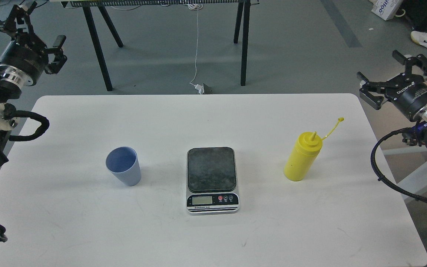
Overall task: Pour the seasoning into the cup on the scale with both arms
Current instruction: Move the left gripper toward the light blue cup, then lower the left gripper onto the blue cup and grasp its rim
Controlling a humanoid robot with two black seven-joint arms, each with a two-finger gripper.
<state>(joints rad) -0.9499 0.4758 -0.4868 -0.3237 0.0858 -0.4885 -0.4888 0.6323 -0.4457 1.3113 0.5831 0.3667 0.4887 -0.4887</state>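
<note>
A light-blue cup (123,165) stands upright and empty on the white table (213,237), left of the scale (212,180). The scale sits at the table's middle with nothing on its dark platform. The yellow seasoning bottle (303,157) stands upright to the right of the scale, its cap hanging off on its tether (333,127). My left gripper (32,26) is open and empty, raised beyond the table's far left corner. My right gripper (395,72) is open and empty, raised off the table's right edge, above and right of the bottle.
A black-legged stand (98,44) rises behind the table, with a white cable (197,44) hanging to the floor. A white surface (421,174) lies beside the table's right edge. A person's shoe (426,39) shows at the top right.
</note>
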